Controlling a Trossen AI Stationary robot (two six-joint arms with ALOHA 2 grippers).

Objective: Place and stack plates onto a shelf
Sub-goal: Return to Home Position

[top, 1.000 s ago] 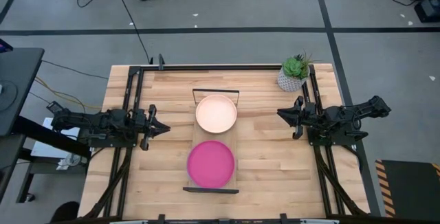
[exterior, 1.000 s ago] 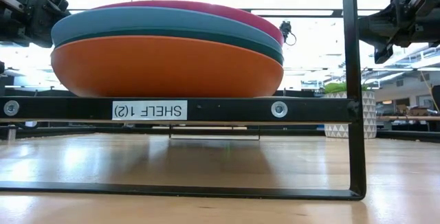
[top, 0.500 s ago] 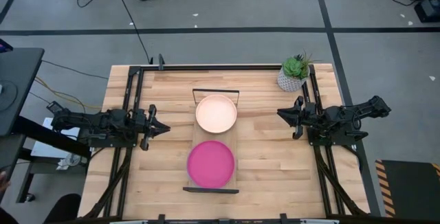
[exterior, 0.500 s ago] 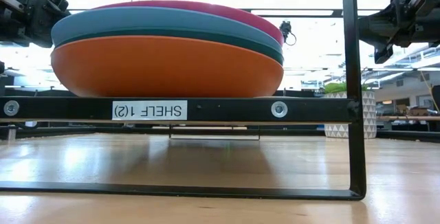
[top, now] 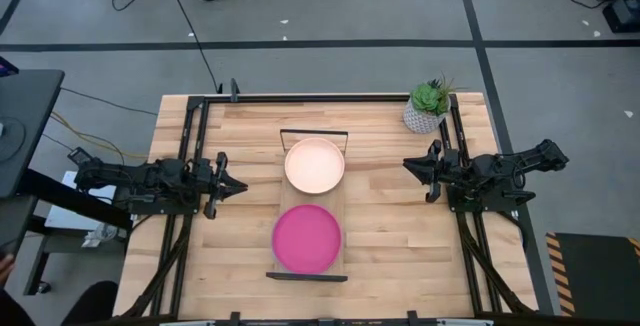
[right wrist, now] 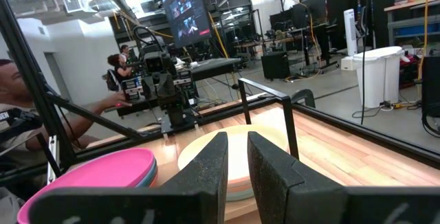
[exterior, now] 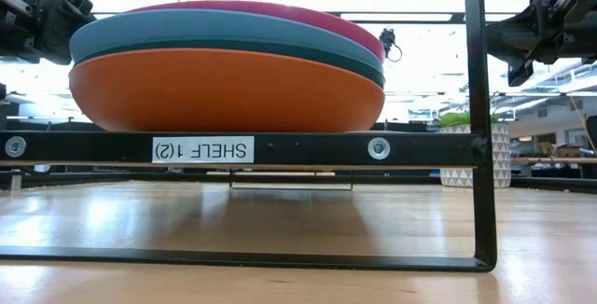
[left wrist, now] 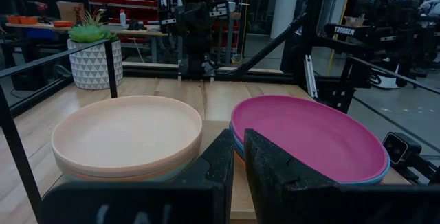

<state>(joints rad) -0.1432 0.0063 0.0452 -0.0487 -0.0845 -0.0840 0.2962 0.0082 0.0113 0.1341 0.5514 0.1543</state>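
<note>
**Both my arms parked at the tabletop's sides, two plate stacks on the shelf between them**

I am a two-armed robot at a slatted wooden tabletop [top: 240,126]. My left end effector [top: 240,185] hovers near the left edge and points inward toward the middle. Its two dark fingers are pressed almost together, with only a thin slit between them, and they grip nothing. My right end effector [top: 408,166] mirrors it on the right side. It also points inward, with fingers drawn close and nothing between them. Both are well apart from the plates.

The shelf [top: 341,199], a long pale board, runs down the centre of the tabletop between my arms. A thin black wire frame [exterior: 478,108] stands at each short end. Two stacks of round plates rest on it, side by side along its length and close to each other.

The farther stack is topped by a peach-cream plate [top: 315,165]. The plates beneath it show only as thin edges, and I cannot name their colours.

The nearer stack is topped by a magenta plate [top: 307,238]. From table height it reads, bottom to top, as an orange plate [exterior: 224,89], a dark teal plate [exterior: 369,67], a blue plate [exterior: 187,32], and then the magenta one. A white label [exterior: 203,149] on the frame bar below reads "SHELF 1(2)", upside down.

A small potted plant [top: 428,106] sits at the far right corner, just behind my right arm. A person [right wrist: 103,104] sits beyond the tabletop.
</note>
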